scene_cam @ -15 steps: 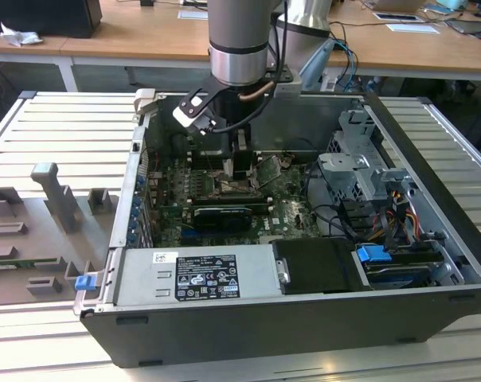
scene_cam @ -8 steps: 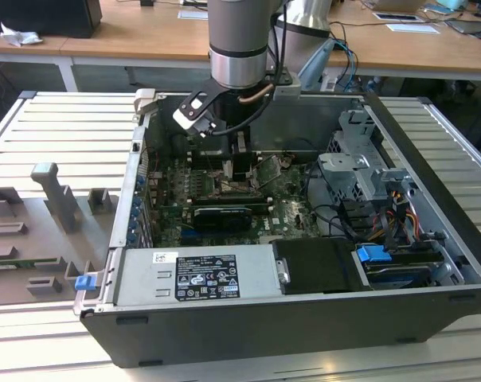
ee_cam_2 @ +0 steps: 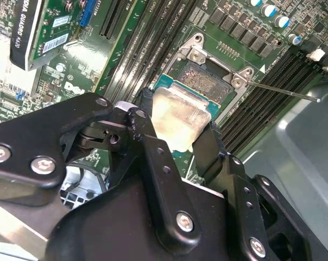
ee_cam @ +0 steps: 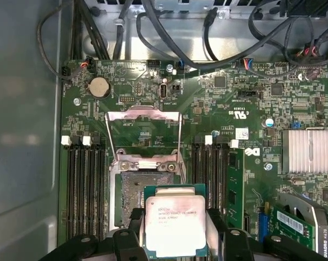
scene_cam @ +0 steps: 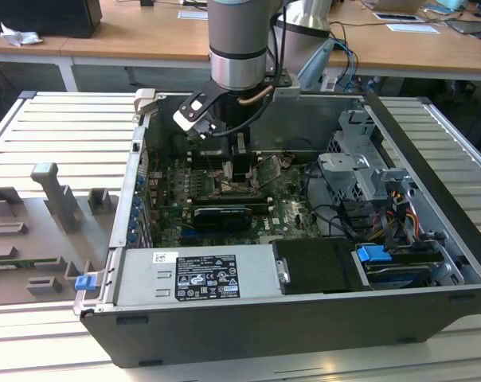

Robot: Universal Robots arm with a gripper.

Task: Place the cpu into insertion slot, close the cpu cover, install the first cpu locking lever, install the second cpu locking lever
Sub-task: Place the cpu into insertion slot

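- My claw [ee_cam_2: 177,122] clamps the cpu [ee_cam: 173,225] by two opposite edges, silver face showing.
- The cpu hangs partly over the slot [ee_cam: 132,196] (cover [ee_cam: 144,115] swung fully open).

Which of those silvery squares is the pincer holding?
The smooth solid chip, near the socket; the hollow frame stands flipped open, the ribbed block sits apart.

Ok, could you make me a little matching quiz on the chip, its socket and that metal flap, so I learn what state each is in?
1. the cpu
2. the insertion slot
3. the cpu cover

a. swung open
b. bare, no chip seated in it
c. clamped in the gripper

Pairs: 1-c, 2-b, 3-a.
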